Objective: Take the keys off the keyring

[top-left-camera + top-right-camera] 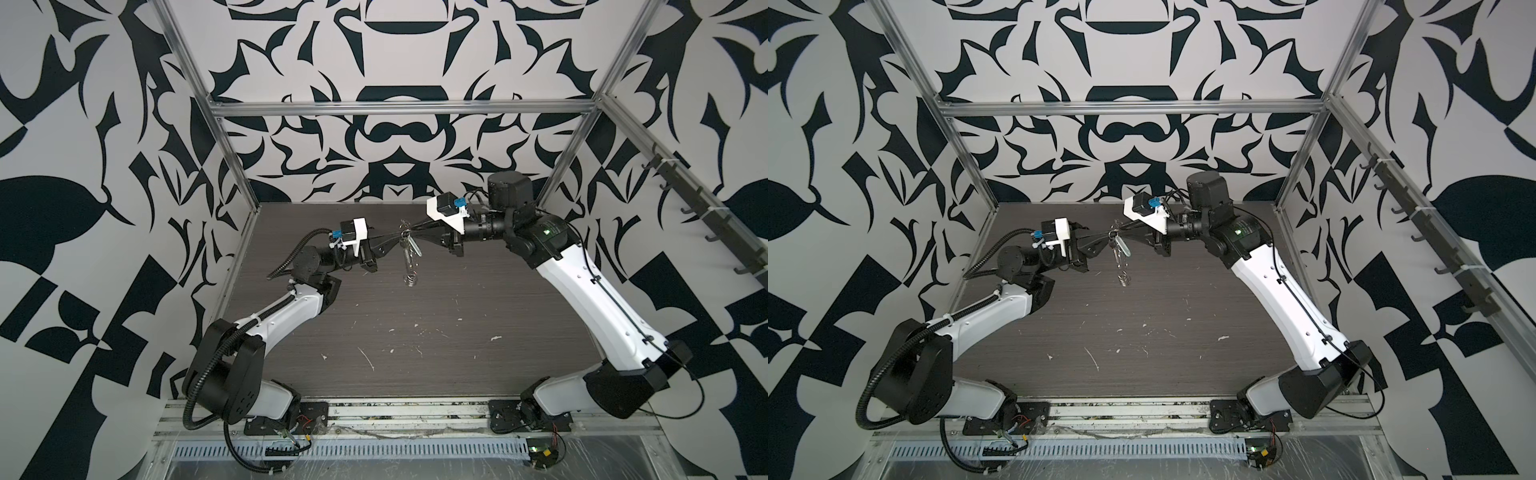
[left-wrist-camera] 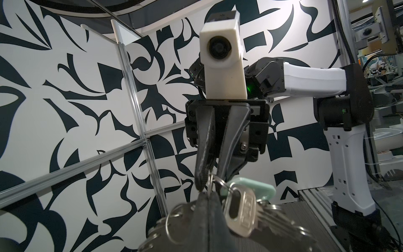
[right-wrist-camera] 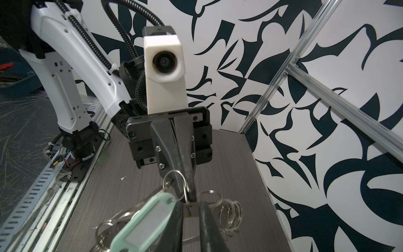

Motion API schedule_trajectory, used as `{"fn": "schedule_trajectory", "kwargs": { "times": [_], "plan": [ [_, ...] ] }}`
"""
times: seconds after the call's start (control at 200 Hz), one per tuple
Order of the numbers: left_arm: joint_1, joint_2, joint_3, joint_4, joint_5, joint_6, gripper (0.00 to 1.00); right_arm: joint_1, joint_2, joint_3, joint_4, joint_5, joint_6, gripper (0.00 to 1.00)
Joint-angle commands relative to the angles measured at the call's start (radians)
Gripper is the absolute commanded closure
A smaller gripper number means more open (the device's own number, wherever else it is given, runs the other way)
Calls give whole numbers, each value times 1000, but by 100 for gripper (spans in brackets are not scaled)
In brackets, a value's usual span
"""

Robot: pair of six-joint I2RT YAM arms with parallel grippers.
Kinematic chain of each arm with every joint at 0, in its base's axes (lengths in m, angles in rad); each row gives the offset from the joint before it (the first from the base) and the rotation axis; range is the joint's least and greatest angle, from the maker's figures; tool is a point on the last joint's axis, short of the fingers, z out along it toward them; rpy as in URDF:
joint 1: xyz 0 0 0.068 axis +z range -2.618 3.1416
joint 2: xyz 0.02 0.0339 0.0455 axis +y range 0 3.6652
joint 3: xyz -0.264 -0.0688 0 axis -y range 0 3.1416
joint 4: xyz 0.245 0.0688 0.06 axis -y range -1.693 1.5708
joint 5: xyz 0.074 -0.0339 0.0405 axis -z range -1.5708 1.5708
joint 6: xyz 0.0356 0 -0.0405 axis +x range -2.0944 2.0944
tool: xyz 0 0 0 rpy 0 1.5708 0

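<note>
Keys (image 2: pixel 239 215): metal at left wrist, tag (image 3: pixel 144 227) at right.

Both your arms reach inward, grippers roughly horizontal: left gripper (image 1: pixel 397 240) clamped tight, right gripper (image 1: pixel 414 233) tip-to-tip opposite, jaws nearly together.

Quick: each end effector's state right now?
Left end effector: closed, gripping the keyring.
Right end effector: almost closed around a split ring by the keys; actual grip cannot be told.
</note>
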State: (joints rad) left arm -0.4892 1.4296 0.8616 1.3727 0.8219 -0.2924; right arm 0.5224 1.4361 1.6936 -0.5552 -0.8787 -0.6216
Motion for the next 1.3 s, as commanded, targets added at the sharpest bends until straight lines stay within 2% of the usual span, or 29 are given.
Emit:
{"fn": "schedule_trajectory", "kwargs": {
  "times": [0.0, 0.23, 0.545, 0.845, 0.945, 1.01, 1.155, 1.205, 1.295],
  "plan": [
    [-2, -16, 11, 68, 7, -19, 100, 7, -6, 59, 7, -26, 12, 85],
    [-2, -15, 14, 68, 9, -17, 100, 19, 11, 88, -36, -23, -10, 93],
    [-3, -14, 20, 60, 13, -11, 100, 39, 44, 145, -134, 16, -59, 94],
    [-2, -13, 29, 54, 15, -7, 100, 46, 52, 156, -145, 33, -53, 91],
    [-2, -12, 31, 53, 16, -5, 100, 50, 57, 160, -154, 43, -57, 93],
    [-2, -13, 34, 52, 16, -6, 100, 51, 65, 172, -177, 47, -68, 100],
    [0, -18, 19, 32, 3, 3, 100, 59, 65, 188, -191, 73, -82, 100],
    [1, -26, 1, 20, -18, 16, 87, 59, 59, 186, -182, 81, -82, 100],
    [12, -46, -29, 0, -38, 34, 69, 58, 53, 190, -178, 89, -85, 100]
  ]
}}
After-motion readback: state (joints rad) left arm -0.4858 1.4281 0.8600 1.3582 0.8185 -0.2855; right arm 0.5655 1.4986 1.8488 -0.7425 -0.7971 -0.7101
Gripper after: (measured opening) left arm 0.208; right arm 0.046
